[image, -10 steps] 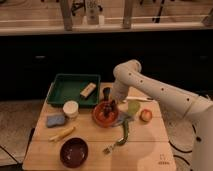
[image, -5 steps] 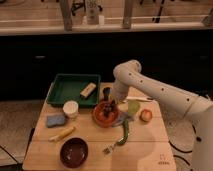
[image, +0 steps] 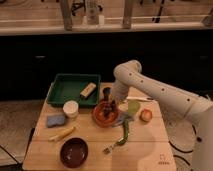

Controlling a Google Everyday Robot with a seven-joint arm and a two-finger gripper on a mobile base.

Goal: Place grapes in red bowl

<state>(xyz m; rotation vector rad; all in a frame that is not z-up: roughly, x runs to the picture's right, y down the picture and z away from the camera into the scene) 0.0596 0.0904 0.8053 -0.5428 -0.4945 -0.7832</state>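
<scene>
Landmark for all positions: the red bowl (image: 105, 114), which sits mid-table on the wooden tabletop (image: 145, 150).

Far left of the bowl: a blue cloth-like pad (image: 55, 120), with a yellow banana-like item (image: 62, 133) in front of it. Both are well apart from the bowl and look like unrelated clutter.

Left of the bowl, slightly behind: a white round container (image: 71, 108). Behind that is a green tray (image: 61, 89) holding a tan block (image: 88, 90). The tray's front right corner comes near the bowl's rim.

Front-left of the bowl: a dark maroon bowl (image: 74, 152), empty as far as I can tell. It is the wrong receptacle and sits apart from the working area.

At the bowl: the gripper (image: 109, 104) hangs directly above the bowl's interior, pointing down, which fits a release straight into the bowl. Whether its fingers are apart or together, I cannot tell. Dark material shows at the bowl's centre under the gripper, probably the grapes (image: 106, 112); whether they rest in the bowl or are held is not resolved.

Just right of the bowl: a green utensil-like object (image: 128, 122) runs forward from a light green piece (image: 133, 106).

Further right: a small orange round fruit (image: 145, 115), untouched.

Judgement: placement step, at or near release.
</scene>
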